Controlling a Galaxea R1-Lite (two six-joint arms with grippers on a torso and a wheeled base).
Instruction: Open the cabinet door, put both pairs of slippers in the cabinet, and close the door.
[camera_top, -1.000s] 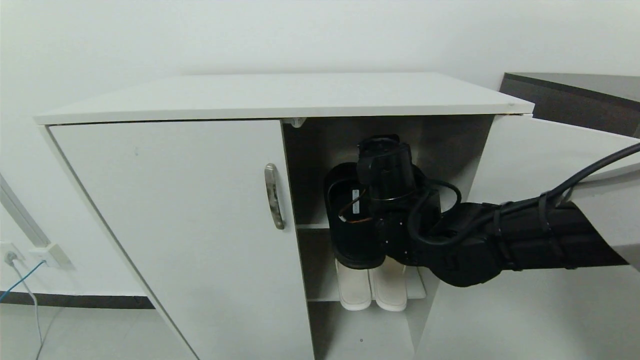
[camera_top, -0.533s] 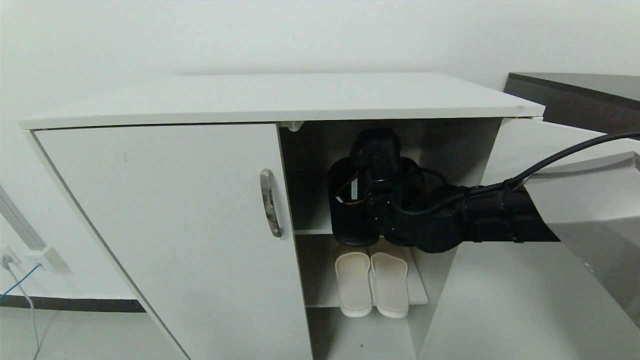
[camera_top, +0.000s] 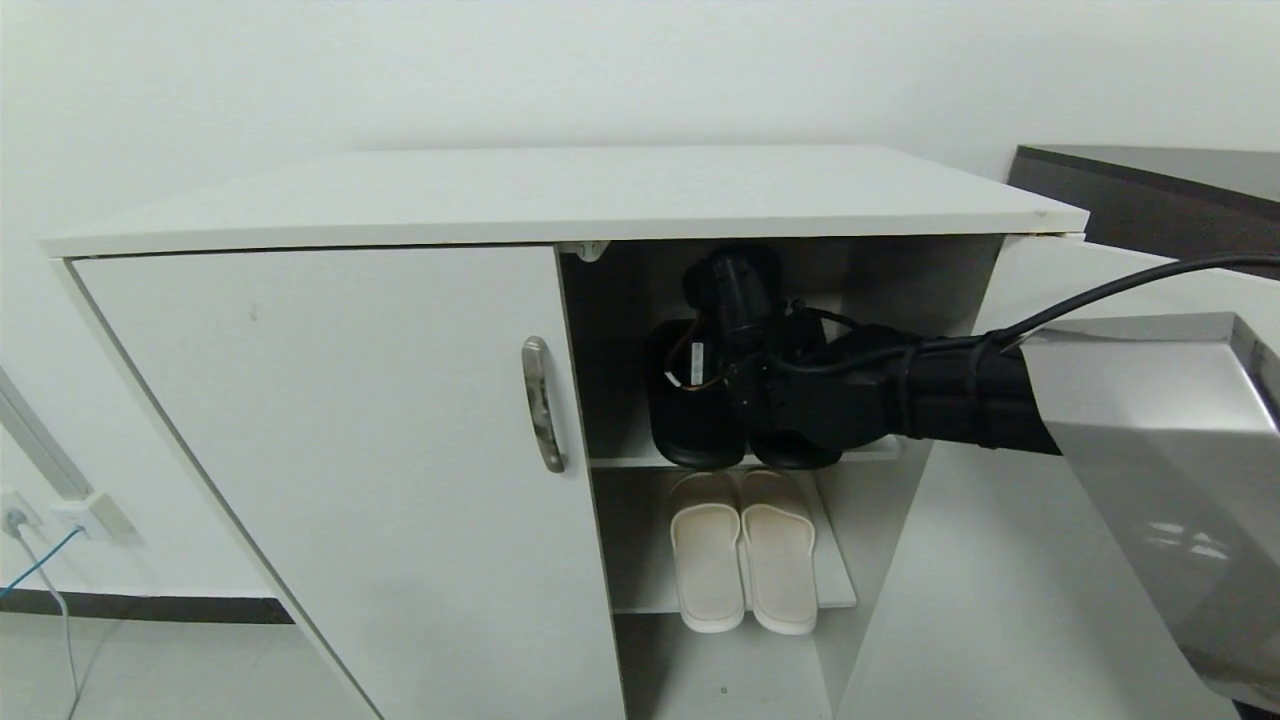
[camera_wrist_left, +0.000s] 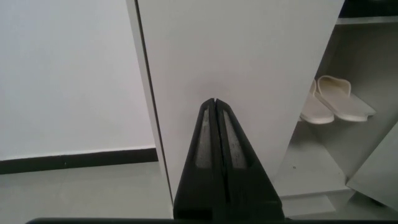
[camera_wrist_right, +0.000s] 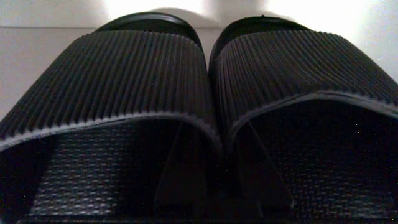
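White wall (camera_top: 300, 80) behind, pale floor (camera_wrist_left: 81, 193) with a black baseboard (camera_wrist_left: 74, 160); we see a white cabinet (camera_top: 560, 190) set against the wall. Right arm (camera_top: 900, 405) goes into the cabinet's open half at the upper shelf (camera_top: 625, 462).

Right gripper (camera_wrist_right: 217, 140) holds the black slippers (camera_top: 695, 400). The grip is narrow, with one finger (camera_wrist_right: 180, 174) inside each slipper and the two touching inner walls pinched between. The pair sits side by side with soles on the upper shelf. Heels are at the shelf's front edge and toes point ahead of the gripper toward the cabinet back.

Directly below the right gripper, one shelf down, the white slippers (camera_top: 742, 565) lie side by side on the lower shelf (camera_top: 835, 595). They touch each other, and their heels hang slightly over the edge.

To that gripper's left is the left door (camera_top: 330, 450), shut, with a metal handle (camera_top: 540, 405) near its inner edge. To its right, the right door (camera_top: 1000, 600) stands swung open.

Left gripper (camera_wrist_left: 214, 143) is outside the cabinet with its fingers pressed fully together, holding nothing. It points at the face of the shut left door ahead of it. We also spot the white slippers past that door's edge, beyond the left gripper's tips.

Well left of the right gripper, low on the wall, is a socket (camera_top: 95, 510) with a blue cable (camera_top: 40, 565).
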